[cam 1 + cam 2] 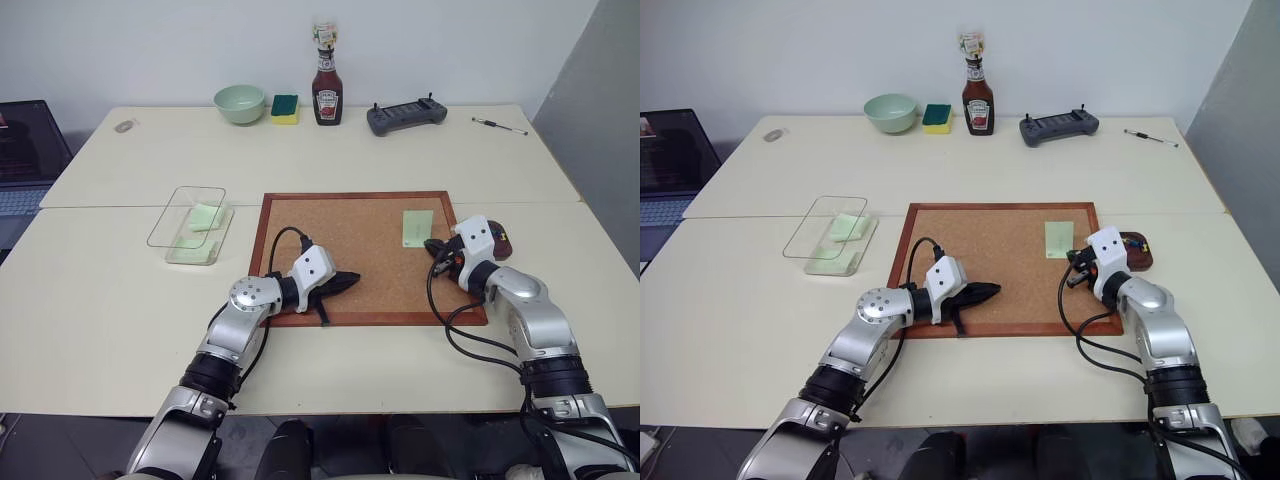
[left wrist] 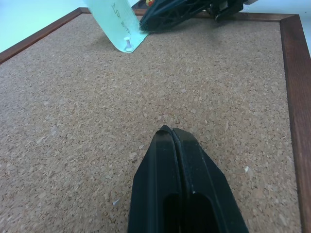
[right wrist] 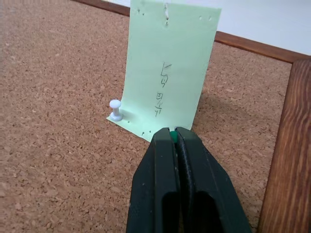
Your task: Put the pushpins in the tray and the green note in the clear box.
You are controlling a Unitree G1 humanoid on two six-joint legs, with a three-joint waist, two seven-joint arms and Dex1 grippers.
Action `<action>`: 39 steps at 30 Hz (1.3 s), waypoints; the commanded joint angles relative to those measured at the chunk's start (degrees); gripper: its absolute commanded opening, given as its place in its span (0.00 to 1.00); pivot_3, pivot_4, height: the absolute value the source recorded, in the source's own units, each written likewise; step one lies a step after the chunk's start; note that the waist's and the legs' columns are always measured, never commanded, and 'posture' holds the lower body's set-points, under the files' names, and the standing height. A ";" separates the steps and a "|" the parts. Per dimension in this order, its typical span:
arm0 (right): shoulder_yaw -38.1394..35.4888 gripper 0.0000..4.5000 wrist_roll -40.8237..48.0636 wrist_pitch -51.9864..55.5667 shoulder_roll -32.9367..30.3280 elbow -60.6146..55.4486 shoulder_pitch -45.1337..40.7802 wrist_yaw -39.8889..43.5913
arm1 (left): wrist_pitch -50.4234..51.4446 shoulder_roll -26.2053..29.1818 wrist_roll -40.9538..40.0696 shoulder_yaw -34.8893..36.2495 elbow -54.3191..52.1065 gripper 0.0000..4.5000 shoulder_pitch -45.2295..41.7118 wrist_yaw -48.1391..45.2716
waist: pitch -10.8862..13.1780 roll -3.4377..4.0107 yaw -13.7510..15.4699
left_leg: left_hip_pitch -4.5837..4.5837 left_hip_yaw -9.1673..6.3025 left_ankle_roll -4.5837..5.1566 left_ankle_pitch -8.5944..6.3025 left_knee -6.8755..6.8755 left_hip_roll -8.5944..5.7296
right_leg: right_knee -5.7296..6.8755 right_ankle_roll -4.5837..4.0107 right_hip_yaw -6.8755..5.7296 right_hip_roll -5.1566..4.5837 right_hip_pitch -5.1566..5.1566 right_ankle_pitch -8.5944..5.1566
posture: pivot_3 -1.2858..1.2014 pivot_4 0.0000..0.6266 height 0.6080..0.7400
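Note:
A pale green note [image 3: 170, 68] lies on the right part of the wood-framed corkboard [image 1: 330, 235]. A white pushpin [image 3: 115, 110] stands at one near corner of the note. My right gripper [image 3: 171, 132] is shut at the other near corner, with the green head of a pushpin [image 3: 172, 136] pinched between its tips. The brown tray [image 1: 1139, 252], holding small coloured pins, sits just right of the board behind that wrist. My left gripper [image 1: 350, 281] is shut on nothing and rests low over the board's front middle. The clear box [image 1: 166, 232] stands left of the board with green notes [image 1: 205, 216] inside.
Along the table's far edge are a pale green bowl [image 1: 240, 103], a green-and-yellow sponge [image 1: 284, 108], a ketchup bottle [image 1: 327, 90], a dark controller [image 1: 405, 117] and a thin tool [image 1: 499, 125]. A laptop [image 1: 25, 150] sits off the left side.

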 commanded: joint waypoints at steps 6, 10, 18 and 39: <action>-2.99 0.00 3.40 0.87 0.08 -6.21 -0.70 -0.35 | 1.16 0.87 1.55 -0.95 1.20 0.00 1.47 0.37 | 0.00 0.00 -0.08 | 0.01 0.00 0.00 0.00 0.00 0.00 | 0.00 0.00 0.00 0.00 0.01 0.00 | 0.52 0.24 1.00; -4.24 0.00 4.62 2.14 0.03 -7.60 -0.76 -1.12 | 1.16 0.91 1.57 -0.98 1.17 0.00 1.52 0.36 | 0.00 0.00 -0.08 | 0.01 0.00 0.00 0.00 0.00 0.00 | 0.00 0.00 -0.01 0.00 0.01 0.00 | 0.52 0.24 1.00; -5.52 0.00 -1.72 -4.02 -7.43 -5.16 0.63 -2.21 | 1.07 0.89 1.45 -0.93 1.17 0.00 1.59 0.35 | 0.00 0.00 -0.07 | 0.00 0.00 0.00 0.00 0.00 -0.01 | -0.01 0.00 0.00 0.00 0.01 0.00 | 0.52 0.24 1.00; -0.88 0.14 -13.30 -7.04 -11.64 7.30 -1.38 -7.06 | 0.82 0.69 1.48 -1.06 1.52 0.00 1.42 0.61 | -0.01 0.01 -0.17 | 0.02 0.04 0.00 0.00 0.00 0.00 | -0.02 0.00 0.02 -0.01 0.04 0.00 | 0.52 0.24 1.00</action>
